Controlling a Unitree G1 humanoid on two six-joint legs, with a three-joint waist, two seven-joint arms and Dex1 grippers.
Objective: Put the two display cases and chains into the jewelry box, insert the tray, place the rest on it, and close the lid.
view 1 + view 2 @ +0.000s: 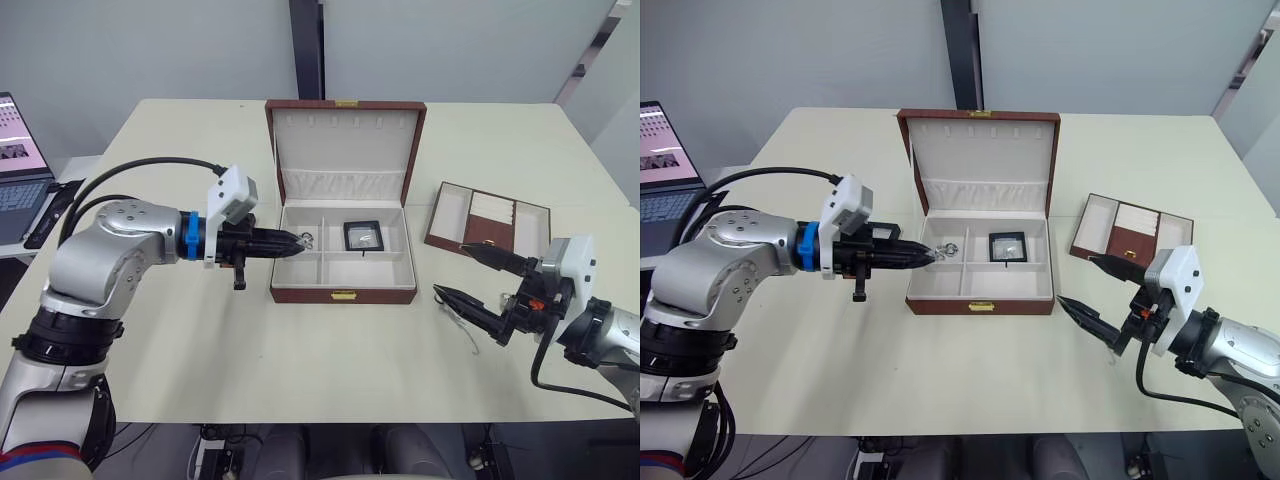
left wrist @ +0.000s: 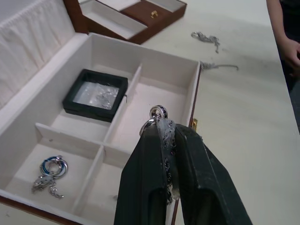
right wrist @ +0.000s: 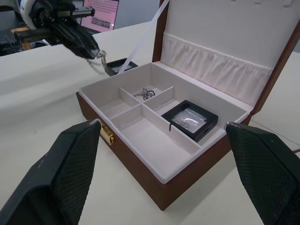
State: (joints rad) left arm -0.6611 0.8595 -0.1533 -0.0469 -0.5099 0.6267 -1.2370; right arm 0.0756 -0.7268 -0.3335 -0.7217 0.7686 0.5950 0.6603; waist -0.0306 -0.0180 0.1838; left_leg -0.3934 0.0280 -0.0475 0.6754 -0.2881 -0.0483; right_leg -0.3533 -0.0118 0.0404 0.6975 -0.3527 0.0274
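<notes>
Between left tool (image 2: 168, 140) tips: chain (image 2: 161, 129), over jewelry box (image 2: 194, 93).

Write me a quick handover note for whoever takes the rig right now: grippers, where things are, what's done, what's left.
Left gripper: shut on a chain, held at the left edge of the open jewelry box.
Right gripper: open, empty, over the table right of the box.
In the box: one black display case in the rear right compartment, one chain with a ring in the rear left.
Tray lies on the table to the box's right; another chain lies on the table near it.
Left: release held chain, second display case, insert tray, load the rest, close lid.
</notes>
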